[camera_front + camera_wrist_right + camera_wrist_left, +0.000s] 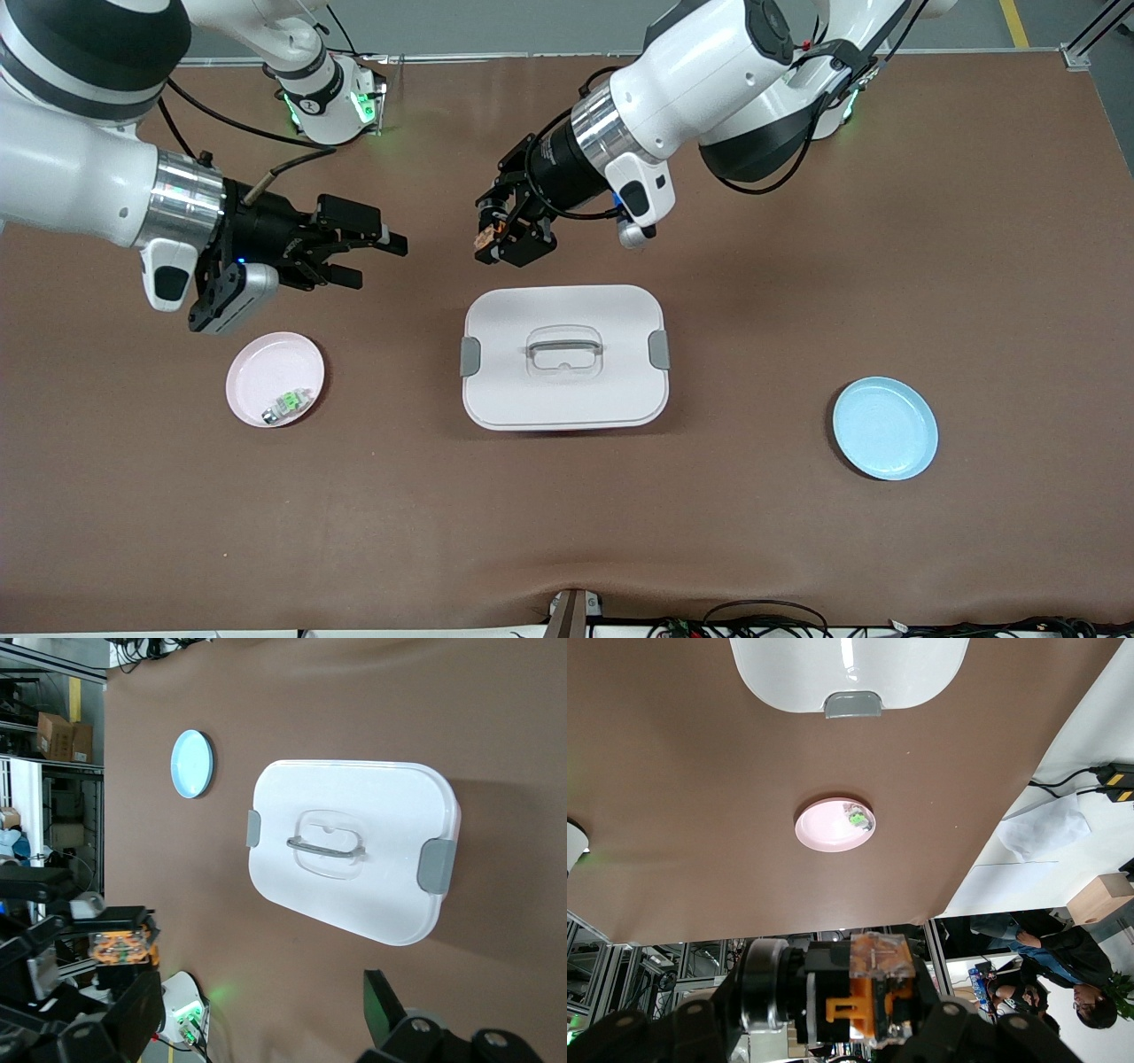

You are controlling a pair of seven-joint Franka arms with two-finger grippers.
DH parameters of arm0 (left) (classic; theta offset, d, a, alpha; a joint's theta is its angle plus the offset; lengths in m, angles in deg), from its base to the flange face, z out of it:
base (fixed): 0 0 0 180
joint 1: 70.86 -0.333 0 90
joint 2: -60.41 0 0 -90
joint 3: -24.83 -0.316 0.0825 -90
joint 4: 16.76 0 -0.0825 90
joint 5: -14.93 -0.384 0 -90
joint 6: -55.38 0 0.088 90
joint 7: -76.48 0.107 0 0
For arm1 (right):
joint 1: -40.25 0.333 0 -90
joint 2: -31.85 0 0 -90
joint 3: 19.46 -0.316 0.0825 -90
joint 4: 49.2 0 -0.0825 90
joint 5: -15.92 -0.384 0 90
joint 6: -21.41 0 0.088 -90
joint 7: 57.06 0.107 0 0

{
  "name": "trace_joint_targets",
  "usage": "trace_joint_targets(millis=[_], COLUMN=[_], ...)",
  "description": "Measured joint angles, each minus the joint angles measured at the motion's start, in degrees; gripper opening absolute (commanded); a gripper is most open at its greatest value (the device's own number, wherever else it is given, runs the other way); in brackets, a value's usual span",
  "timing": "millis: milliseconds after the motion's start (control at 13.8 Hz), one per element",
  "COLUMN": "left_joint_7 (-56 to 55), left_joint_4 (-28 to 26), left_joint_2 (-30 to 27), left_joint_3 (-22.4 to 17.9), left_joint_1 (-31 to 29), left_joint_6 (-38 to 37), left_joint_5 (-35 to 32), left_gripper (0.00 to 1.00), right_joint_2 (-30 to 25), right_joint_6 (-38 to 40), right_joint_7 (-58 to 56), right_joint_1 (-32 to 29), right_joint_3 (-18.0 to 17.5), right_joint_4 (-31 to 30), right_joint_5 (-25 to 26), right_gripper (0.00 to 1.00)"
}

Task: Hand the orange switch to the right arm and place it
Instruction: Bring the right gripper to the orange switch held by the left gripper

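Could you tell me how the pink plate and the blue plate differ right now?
The pink plate lies toward the right arm's end of the table; the blue plate lies toward the left arm's end, slightly nearer the front camera. The pink plate holds a small green-and-clear component; the blue plate holds nothing. The open right gripper hovers high above the pink plate's side of the table; no gripper is near the blue one. Both are small, round and shallow, flanking the white lidded box.
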State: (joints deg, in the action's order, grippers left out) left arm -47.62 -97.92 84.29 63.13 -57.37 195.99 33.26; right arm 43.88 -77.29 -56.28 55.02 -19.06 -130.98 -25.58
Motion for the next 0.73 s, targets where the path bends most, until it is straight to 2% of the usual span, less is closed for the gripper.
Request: trace_joint_targets(millis=[363, 508, 726], left_joint_7=[0.0, 0.0, 0.0], left_joint_4=[0.0, 0.0, 0.0], left_joint_2=[0.8, 0.8, 0.8], left_joint_3=[-0.1, -0.1, -0.1], left_joint_1=[0.1, 0.1, 0.1], left_joint_6=[1.4, 1.7, 1.9], left_joint_5=[0.0, 0.0, 0.0], left_gripper=[0.20, 0.20, 0.20], right_joint_2=[-2.5, -3.1, -4.2], right_joint_6=[-1.0, -3.3, -9.6], right_joint_7=[6.4, 9.1, 10.6], right_joint_1=[2.9, 4.8, 8.3], right_joint_3=[0.0, 0.0, 0.0], right_joint_4=[0.1, -0.5, -4.4], right_joint_5=[-0.2, -0.2, -0.2], right_gripper=[1.00, 1.00, 1.00])
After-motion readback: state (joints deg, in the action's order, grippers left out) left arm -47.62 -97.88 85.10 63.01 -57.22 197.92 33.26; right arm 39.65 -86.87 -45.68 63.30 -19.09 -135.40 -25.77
